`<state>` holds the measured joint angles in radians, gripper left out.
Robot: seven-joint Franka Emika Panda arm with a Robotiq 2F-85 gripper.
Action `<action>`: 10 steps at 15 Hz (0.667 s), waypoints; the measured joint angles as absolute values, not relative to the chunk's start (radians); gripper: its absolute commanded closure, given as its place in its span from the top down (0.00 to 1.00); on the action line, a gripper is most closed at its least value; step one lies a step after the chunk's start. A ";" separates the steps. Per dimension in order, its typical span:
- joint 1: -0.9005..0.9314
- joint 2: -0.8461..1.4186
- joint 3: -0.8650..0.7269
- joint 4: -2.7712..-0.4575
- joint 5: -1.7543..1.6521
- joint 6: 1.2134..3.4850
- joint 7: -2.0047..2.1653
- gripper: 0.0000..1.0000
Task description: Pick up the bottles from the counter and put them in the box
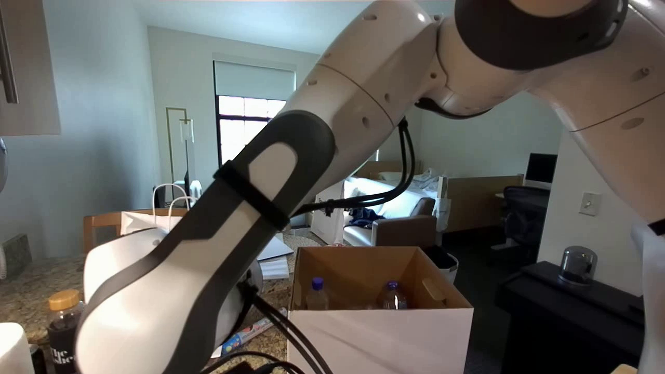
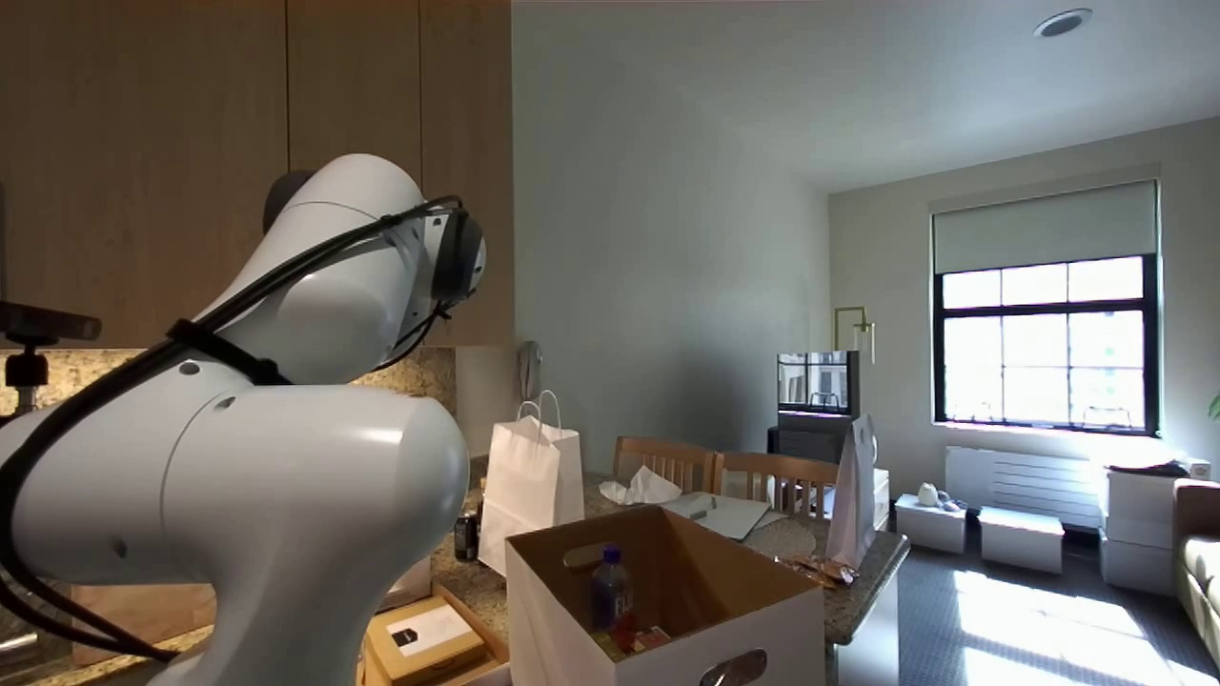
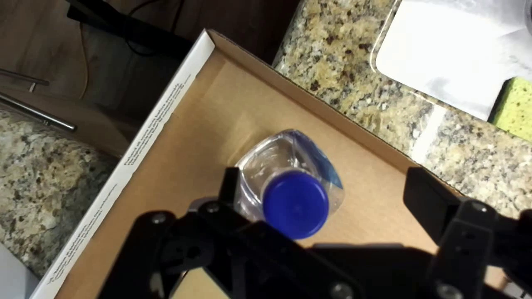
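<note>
Mottled stone counter (image 3: 45,191) edges the left of the wrist view, near a shallow cardboard tray (image 3: 208,120) with a white strip of fine print along its rim. Toward the middle, a black gripper (image 3: 327,192) is spread wide, its two blocky fingers (image 3: 428,199) showing on either side of a clear plastic bottle (image 3: 266,160) that stands upright in the tray under a smooth, round blue cap (image 3: 296,205). The finger at the left of that view meets the bottle's outline, though whether the two touch cannot be told; plain brown cardboard shows between the bottle and the finger at the right. Farther right, beyond the tray's low wall, the counter's tan, grey and dark flecks reappear, beside a smooth, glare-whitened surface (image 3: 440,54) and a porous yellow-green sponge (image 3: 517,110). In an exterior view, the glossy, rounded white robot arm (image 2: 305,476) fills the left in front of wooden cabinets (image 2: 143,171); to its right come a flat cardboard package (image 2: 429,657) with a white label, a white paper bag (image 2: 519,495) with looped handles, and the box (image 2: 553,638), square-cornered, pale outside and tan within. In an exterior view, two clear bottles (image 1: 317,300) with blue-violet caps stand inside the box behind its pale front wall, one near the left side, the second farther right.
</note>
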<state>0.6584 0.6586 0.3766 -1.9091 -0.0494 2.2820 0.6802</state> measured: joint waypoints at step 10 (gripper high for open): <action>0.742 0.647 0.288 -1.904 -0.005 2.281 0.706 0.41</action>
<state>0.7422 0.6472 0.2878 -1.9035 -0.0054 2.2812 0.7060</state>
